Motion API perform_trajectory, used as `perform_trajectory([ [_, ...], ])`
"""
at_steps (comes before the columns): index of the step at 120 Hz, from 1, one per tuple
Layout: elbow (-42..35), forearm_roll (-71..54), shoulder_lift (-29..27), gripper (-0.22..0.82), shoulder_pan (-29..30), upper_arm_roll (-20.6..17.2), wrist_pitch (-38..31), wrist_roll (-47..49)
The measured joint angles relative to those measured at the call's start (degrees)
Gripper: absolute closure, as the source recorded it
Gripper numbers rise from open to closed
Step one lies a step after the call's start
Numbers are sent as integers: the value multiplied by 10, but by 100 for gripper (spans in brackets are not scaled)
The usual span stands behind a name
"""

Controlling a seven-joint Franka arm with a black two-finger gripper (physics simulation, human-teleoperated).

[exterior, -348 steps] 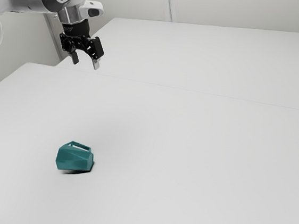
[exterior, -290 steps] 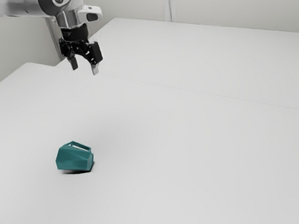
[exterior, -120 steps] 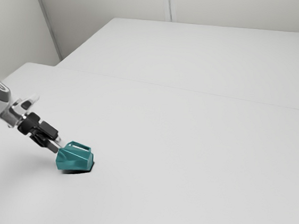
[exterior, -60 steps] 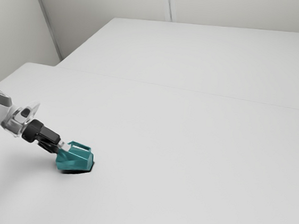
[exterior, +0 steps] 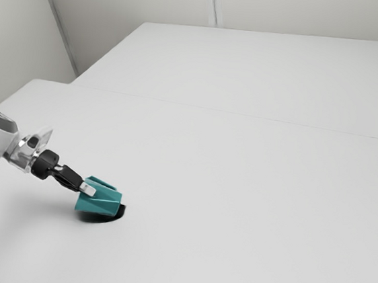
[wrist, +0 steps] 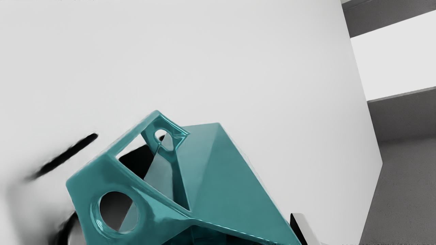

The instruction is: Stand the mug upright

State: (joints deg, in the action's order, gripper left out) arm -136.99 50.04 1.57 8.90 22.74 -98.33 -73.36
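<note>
White tbl [exterior: 238, 187]; fingers [exterior: 88, 189] nearly shut, gripping tipped teal mug [exterior: 104, 203]

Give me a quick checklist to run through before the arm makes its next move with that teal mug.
1. Gripper at the mug: ok, the gripper is right at the teal mug.
2. Secure hold on the mug: cannot tell, contact from both sides is not clear.
3. Handle not pinned underneath: ok, the handle is on the mug's upper side.
4. Mug raised off the tabletop: cannot tell, there is dark shadow beneath it.
5. Mug upright: not ok, it is tipped over on its side.
</note>
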Motion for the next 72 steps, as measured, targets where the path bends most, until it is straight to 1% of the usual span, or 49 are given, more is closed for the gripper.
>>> perform_trajectory([
  [15, 0, 0, -1, 74, -4, -2, 2, -7],
  [27, 0, 0, -14, 76, -9, -2, 3, -11],
  [50, 1, -10, -79, 78, -27, -6, -4, -11],
  [60, 2, -38, -111, 78, -44, -11, -19, -1],
  [66, 3, -68, -131, 78, -53, -21, -36, 10],
  [72, 5, -108, -151, 78, -57, -43, -57, 24],
])
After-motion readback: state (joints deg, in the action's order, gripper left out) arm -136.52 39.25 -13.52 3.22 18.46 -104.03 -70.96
